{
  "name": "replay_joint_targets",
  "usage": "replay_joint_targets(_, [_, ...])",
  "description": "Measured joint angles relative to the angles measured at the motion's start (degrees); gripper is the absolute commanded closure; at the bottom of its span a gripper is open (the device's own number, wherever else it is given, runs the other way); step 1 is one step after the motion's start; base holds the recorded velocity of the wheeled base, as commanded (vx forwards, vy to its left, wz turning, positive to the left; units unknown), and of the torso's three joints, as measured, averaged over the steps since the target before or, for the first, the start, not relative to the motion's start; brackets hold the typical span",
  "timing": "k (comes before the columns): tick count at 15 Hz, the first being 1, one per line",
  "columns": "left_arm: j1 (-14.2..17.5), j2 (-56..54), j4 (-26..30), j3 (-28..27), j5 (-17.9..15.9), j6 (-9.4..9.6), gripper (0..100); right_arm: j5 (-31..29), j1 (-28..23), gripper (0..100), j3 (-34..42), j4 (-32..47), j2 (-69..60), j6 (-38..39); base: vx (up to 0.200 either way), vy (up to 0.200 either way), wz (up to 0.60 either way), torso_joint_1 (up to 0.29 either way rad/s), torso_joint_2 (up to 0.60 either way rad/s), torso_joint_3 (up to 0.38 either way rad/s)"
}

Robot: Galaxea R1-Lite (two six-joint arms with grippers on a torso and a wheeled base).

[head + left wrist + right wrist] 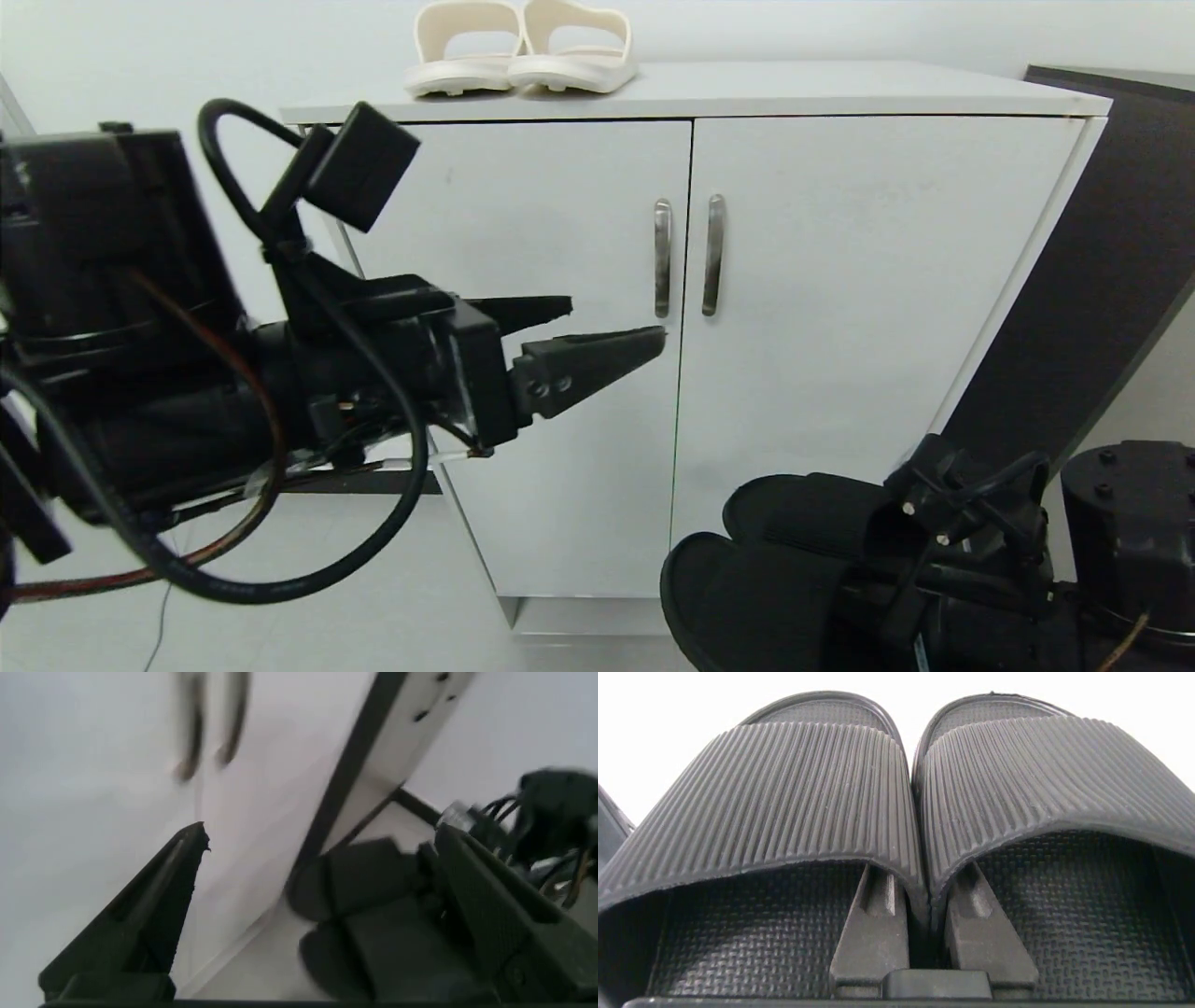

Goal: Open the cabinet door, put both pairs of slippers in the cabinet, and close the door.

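The cabinet [840,327] is shut, with white slippers [523,47] on top. The left gripper [616,319], jaws spread, hangs beside the left handle [662,259]. The right gripper [926,915] pinches the black slippers [766,569] low before the right door.

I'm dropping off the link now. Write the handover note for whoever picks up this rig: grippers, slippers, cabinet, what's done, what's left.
Left gripper: open, empty, by the lower end of the left door handle, not gripping it.
Right gripper: shut on the black slippers, pinching the pair together, held low in front of the cabinet.
White slippers: side by side on the cabinet top.
Done: black pair in hand.
Left: both doors are closed, so open a door, put both pairs inside, close the door.
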Motion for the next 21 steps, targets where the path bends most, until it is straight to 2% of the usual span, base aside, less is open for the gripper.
replay_joint_targets(4, [-4.43, 5.61, 4.19, -8.19, -4.57, -1.06, 0, 0.00, -0.13, 100, 0.07, 0.04, 0.09, 0.20, 0.000, 0.000, 0.00, 0.000, 0.00, 0.000])
replay_joint_targets(8, [-6.00, 11.28, 7.03, -19.10, -10.92, -6.18, 0, 0.10, -0.16, 100, 0.16, -0.05, 0.06, 0.17, 0.000, 0.000, 0.00, 0.000, 0.00, 0.000])
replay_joint_targets(10, [-6.11, 14.03, 7.12, -22.36, -11.23, -7.25, 0, 0.10, -0.13, 100, 0.16, -0.02, 0.09, 0.17, 0.000, 0.000, 0.00, 0.000, 0.00, 0.000])
replay_joint_targets(15, [-6.19, 17.59, 7.25, -25.03, -1.05, -7.17, 0, 0.10, -0.13, 100, 0.18, 0.02, 0.23, 0.20, 0.000, 0.000, 0.00, 0.000, 0.00, 0.000])
replay_joint_targets(19, [-5.51, 19.63, 8.05, -28.00, 3.47, -7.08, 0, 0.10, -0.16, 100, 0.18, 0.04, 0.37, 0.20, 0.000, 0.000, 0.00, 0.000, 0.00, 0.000])
replay_joint_targets(20, [-5.18, 20.18, 8.08, -28.53, 4.29, -6.60, 0, 0.07, -0.17, 100, 0.18, 0.04, 0.37, 0.15, 0.000, 0.000, 0.00, 0.000, 0.00, 0.000])
replay_joint_targets(21, [-4.92, 20.71, 8.06, -28.77, 5.91, -5.32, 0, 0.02, -0.16, 100, 0.18, 0.04, 0.37, 0.06, 0.000, 0.000, 0.00, 0.000, 0.00, 0.000])
